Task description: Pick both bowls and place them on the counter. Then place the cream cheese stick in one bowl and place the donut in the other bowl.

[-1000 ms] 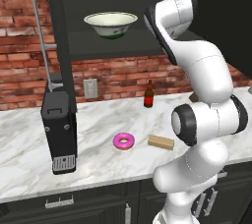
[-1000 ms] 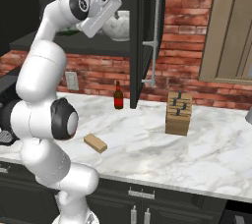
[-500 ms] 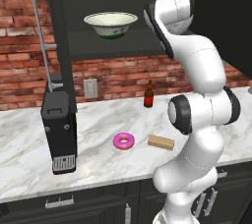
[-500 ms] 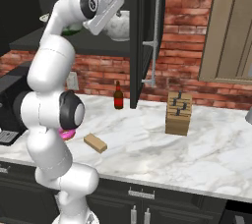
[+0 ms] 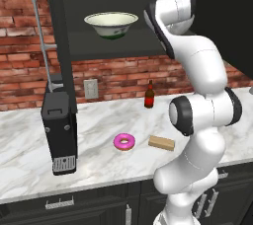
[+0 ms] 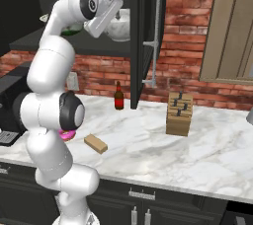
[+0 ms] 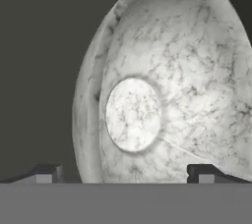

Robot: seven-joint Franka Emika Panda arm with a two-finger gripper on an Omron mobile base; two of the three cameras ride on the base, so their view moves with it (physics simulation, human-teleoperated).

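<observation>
The white arm rises from its base, bends at the dark elbow joint, then reaches up and forward into the dark upper cabinet, the wrist angled toward the shelf. The tool (image 7: 125, 174) stands wide open, its two dark fingertips (image 7: 47, 173) spread to either side of the near rim of the grey-white marbled bowl (image 7: 162, 85), which lies directly ahead of it and very close; whether either tip touches the rim I cannot tell. From the right base camera the same marbled bowl (image 6: 120, 25) sits on the shelf just past the hand. The cream bowl with green marks (image 5: 111, 24) rests on the same shelf, off to the tool's side and apart from it. Far below the tool, on the table (image 5: 99, 160), the pink donut (image 5: 124, 142) and the tan cream cheese stick (image 5: 162, 142) lie near each other but not touching, with a dark bottle (image 5: 149, 94) behind them near the brick wall
</observation>
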